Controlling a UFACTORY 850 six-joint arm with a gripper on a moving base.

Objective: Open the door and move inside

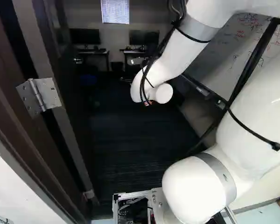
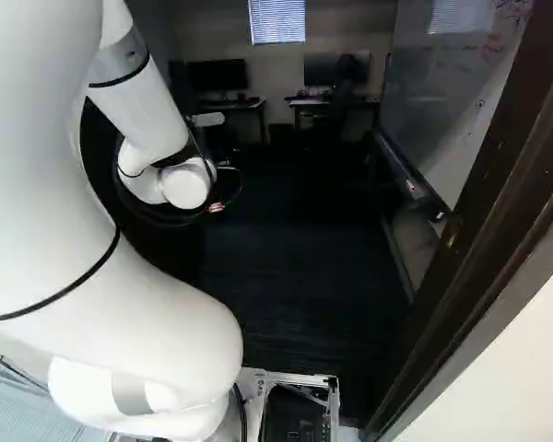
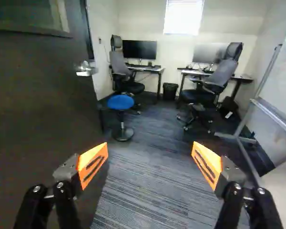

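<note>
Room ahead is an office, w/ a striped floor (image 3: 143,191) past the doorway.

First the job, going L to R. The door (image 3: 33,119) is at the left of the left base view, on its hinge (image 1: 38,95), swung into the room. Its handle (image 3: 86,69) is ahead of the hand (image 3: 149,151), off to one side & not touching it. So the door part looks done. The hand is wide, w/ a big gap b/w its orange pads (image 3: 86,160), and nothing is in it. The front of the base (image 1: 130,194) looks to be about at the doorway, and the arm (image 1: 256,93) leans in. I can't tell if the wheels are in. The drive in looks mostly left to do, prob. straight on.

Other stuff, L to R: a blue stool (image 3: 120,102) is near the door's edge, then a chair (image 3: 119,64) by a surface (image 3: 152,69) w/ a screen (image 3: 139,49). Next comes a bin (image 3: 170,90), then a 2nd chair (image 3: 221,76). A whiteboard (image 1: 228,51) is along the side wall. Last is the door frame (image 2: 498,175), at the right of the right base view. Stool, board & frame could get bumped, so go slow.
</note>
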